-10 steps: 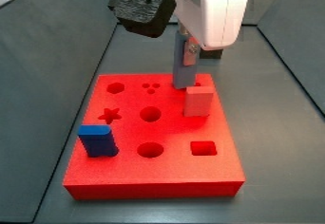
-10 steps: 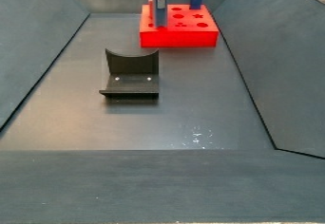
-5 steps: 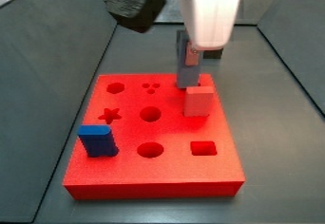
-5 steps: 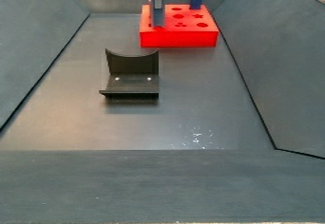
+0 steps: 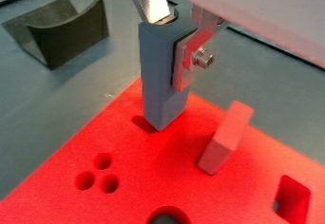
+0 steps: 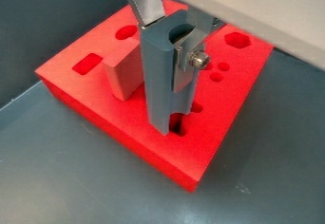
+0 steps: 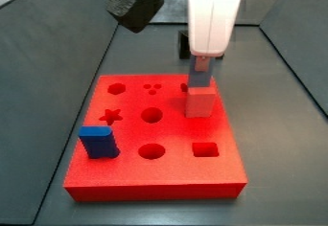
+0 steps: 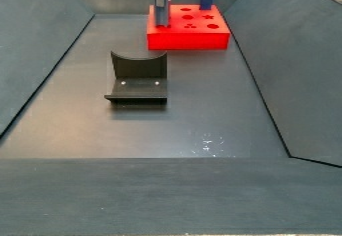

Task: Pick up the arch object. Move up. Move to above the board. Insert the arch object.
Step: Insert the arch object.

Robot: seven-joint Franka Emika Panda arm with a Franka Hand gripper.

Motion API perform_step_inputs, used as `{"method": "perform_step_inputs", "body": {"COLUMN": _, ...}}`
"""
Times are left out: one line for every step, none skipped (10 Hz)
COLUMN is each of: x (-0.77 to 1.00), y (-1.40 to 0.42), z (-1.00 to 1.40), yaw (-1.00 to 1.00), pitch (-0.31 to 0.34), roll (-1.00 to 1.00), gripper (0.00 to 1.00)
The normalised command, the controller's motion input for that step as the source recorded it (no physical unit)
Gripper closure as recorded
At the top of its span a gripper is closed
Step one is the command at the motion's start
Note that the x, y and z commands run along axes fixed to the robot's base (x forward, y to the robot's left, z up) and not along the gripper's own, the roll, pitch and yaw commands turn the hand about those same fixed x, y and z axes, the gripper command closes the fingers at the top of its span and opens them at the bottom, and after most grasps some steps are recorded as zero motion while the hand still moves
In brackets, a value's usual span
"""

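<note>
The arch object is a tall grey-blue block with a curved notch in its upper end. My gripper is shut on it, with the silver fingers on its two sides. It stands upright, and its lower end meets a hole in the bright red board. How deep it sits I cannot tell. It shows the same in a wrist view, with the gripper over the board. In a side view the gripper holds it at the board's far end.
A pinkish-red block stands in the board right beside the arch object. A blue block stands at the board's near left corner. The dark fixture stands on the grey floor away from the board. Sloping grey walls enclose the floor.
My gripper has shifted sideways along the board's far end with the arch object in it. It now stands just behind the pinkish-red block. The jaws stay shut.
</note>
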Motion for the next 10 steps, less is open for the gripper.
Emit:
{"method": "perform_step_inputs", "body": {"x": -0.01, "y": 0.05, "z": -0.49, "yaw": 0.09, "pitch": 0.041, "roll": 0.24, "gripper": 1.0}}
{"method": "perform_step_inputs", "body": {"x": -0.13, "y": 0.17, "z": -0.38, "yaw": 0.17, "pitch": 0.026, "roll": 0.25, "gripper": 1.0}}
{"method": "perform_step_inputs", "body": {"x": -0.38, "y": 0.14, "z": -0.2, "yaw": 0.0, "pitch": 0.0, "roll": 0.12, "gripper": 1.0}}
{"method": "perform_step_inputs", "body": {"x": -0.53, "y": 0.02, "z": -0.27, "yaw": -0.07, "pitch": 0.0, "roll": 0.03, "gripper": 1.0}}
{"method": "perform_step_inputs", "body": {"x": -0.31, "y": 0.0, "z": -0.32, "yaw": 0.0, "pitch": -0.014, "roll": 0.0, "gripper": 1.0}}
{"method": "perform_step_inputs", "body": {"x": -0.12, "y": -0.01, "z": -0.43, "yaw": 0.0, "pitch": -0.034, "roll": 0.0, "gripper": 1.0}}
{"method": "perform_step_inputs", "body": {"x": 0.0, "y": -0.13, "z": -0.71, "yaw": 0.11, "pitch": -0.021, "roll": 0.05, "gripper": 1.0}}
{"method": "perform_step_inputs", "body": {"x": 0.12, "y": -0.09, "z": -0.89, "yaw": 0.44, "pitch": -0.004, "roll": 0.11, "gripper": 1.0}}
{"method": "perform_step_inputs", "body": {"x": 0.03, "y": 0.0, "z": -0.84, "yaw": 0.56, "pitch": -0.023, "roll": 0.18, "gripper": 1.0}}
{"method": "perform_step_inputs", "body": {"x": 0.0, "y": 0.01, "z": -0.79, "yaw": 0.55, "pitch": -0.039, "roll": 0.21, "gripper": 1.0}}
